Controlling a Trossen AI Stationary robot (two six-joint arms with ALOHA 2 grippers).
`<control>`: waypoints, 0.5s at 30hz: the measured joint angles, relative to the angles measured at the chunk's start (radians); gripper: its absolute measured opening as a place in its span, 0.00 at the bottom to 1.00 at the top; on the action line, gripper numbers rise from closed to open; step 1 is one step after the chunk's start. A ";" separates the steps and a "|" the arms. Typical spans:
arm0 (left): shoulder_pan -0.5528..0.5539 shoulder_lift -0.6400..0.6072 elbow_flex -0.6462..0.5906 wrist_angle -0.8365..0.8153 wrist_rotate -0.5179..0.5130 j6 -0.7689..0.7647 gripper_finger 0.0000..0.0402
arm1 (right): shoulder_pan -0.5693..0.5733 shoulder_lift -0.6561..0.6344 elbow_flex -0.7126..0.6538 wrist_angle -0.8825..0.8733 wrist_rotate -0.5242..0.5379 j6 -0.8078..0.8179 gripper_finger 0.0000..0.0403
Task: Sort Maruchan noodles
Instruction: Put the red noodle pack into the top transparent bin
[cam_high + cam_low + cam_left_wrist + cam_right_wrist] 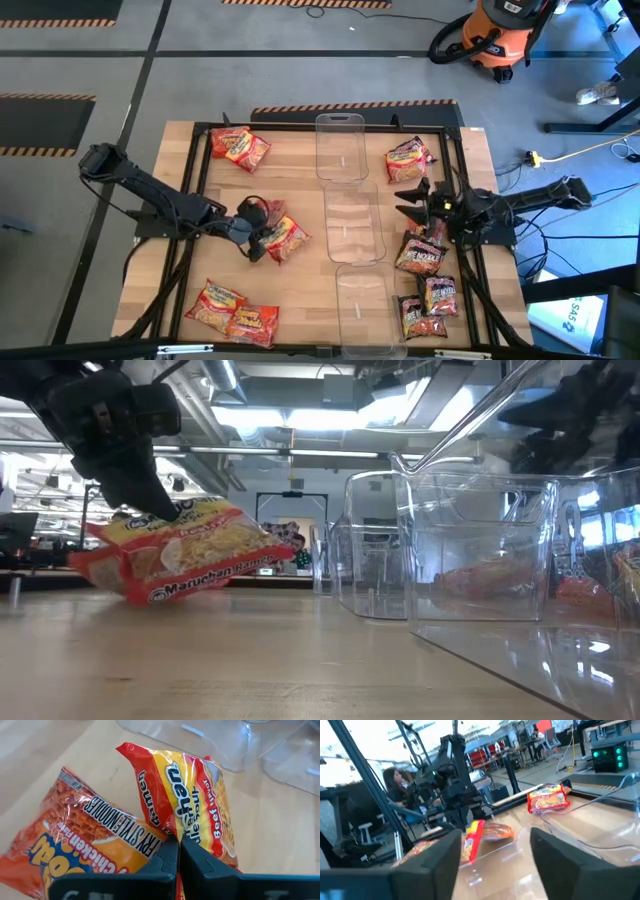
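Observation:
My left gripper point(257, 238) is shut on the edge of a red-yellow Maruchan noodles packet point(287, 239), left of the middle clear bin point(355, 250). In the low view this packet point(190, 552) hangs tilted just above the wood under the left gripper point(152, 500). The left wrist view shows the fingers point(165, 862) pinched on the beef packet point(192, 805), with an orange chicken packet point(65, 835) beside it. My right gripper point(410, 201) stands open with nothing in it, right of the middle bin. In its own wrist view the right gripper point(495, 855) gapes wide.
Three clear bins run in a column down the table's centre point(340, 150) point(365, 305). Other packets lie at the back left point(240, 148), back right point(409, 158), front left point(215, 303) and front right point(421, 256). A person point(395, 782) sits beyond the table.

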 joint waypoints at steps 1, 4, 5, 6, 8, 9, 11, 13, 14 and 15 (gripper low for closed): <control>-0.002 0.000 0.000 0.000 -0.012 0.009 0.00 | 0.000 0.044 0.019 0.001 0.001 -0.001 0.58; -0.006 0.000 0.000 0.004 -0.041 0.042 0.00 | 0.000 0.173 0.091 -0.005 0.015 -0.006 0.64; -0.006 0.000 0.000 0.004 -0.046 0.049 0.00 | 0.000 0.217 0.120 -0.006 0.018 -0.023 0.65; -0.006 0.000 0.000 0.004 -0.051 0.054 0.00 | 0.000 0.261 0.151 -0.005 0.021 -0.043 0.65; -0.006 0.000 0.000 0.007 -0.064 0.070 0.00 | 0.000 0.346 0.213 -0.006 0.024 -0.079 0.66; -0.007 0.000 0.000 0.008 -0.070 0.075 0.00 | 0.000 0.389 0.247 -0.006 0.023 -0.095 0.66; -0.009 0.000 0.000 0.008 -0.082 0.078 0.00 | 0.000 0.474 0.313 -0.007 0.016 -0.129 0.66; -0.013 0.000 0.001 0.009 -0.094 0.087 0.00 | 0.000 0.559 0.381 -0.026 0.015 -0.151 0.66; -0.017 -0.001 0.001 0.009 -0.103 0.093 0.00 | 0.000 0.602 0.417 -0.043 0.016 -0.157 0.66; -0.021 -0.001 0.001 0.009 -0.112 0.095 0.00 | 0.000 0.644 0.452 -0.059 0.015 -0.163 0.66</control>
